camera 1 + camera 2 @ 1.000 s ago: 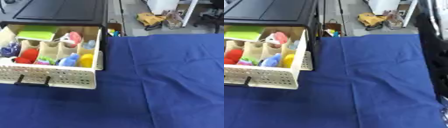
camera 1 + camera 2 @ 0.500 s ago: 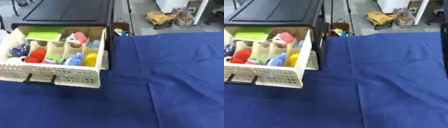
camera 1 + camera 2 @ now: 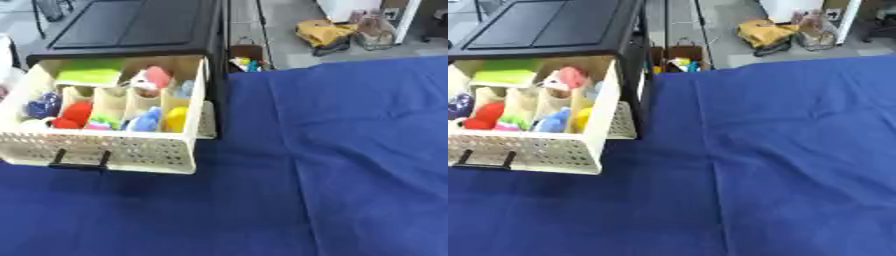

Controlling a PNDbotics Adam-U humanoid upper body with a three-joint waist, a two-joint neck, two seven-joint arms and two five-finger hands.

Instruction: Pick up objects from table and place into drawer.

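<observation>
Drawer: cream perforated plastic drawer (image 3: 105,150) pulled out of the black cabinet (image 3: 131,27), black handle (image 3: 80,161) on its front wall.
Back of drawer: flat green item (image 3: 89,74); just beside it a pink and white toy (image 3: 150,80).
Front compartments: blue-purple item (image 3: 42,106), red rounded item (image 3: 73,114), blue item (image 3: 145,120), yellow item (image 3: 176,118).
Table: wrinkled dark blue cloth (image 3: 332,165) under and beside the drawer.
Beyond the cloth: yellow bag (image 3: 322,34) on the grey floor.

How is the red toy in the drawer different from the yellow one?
The red toy sits toward the left side of the drawer; the yellow toy sits at its right side. The red toy looks rounder and wider; the yellow toy looks narrower and stands taller. Both lie in the front row of compartments, behind the perforated front wall.
</observation>
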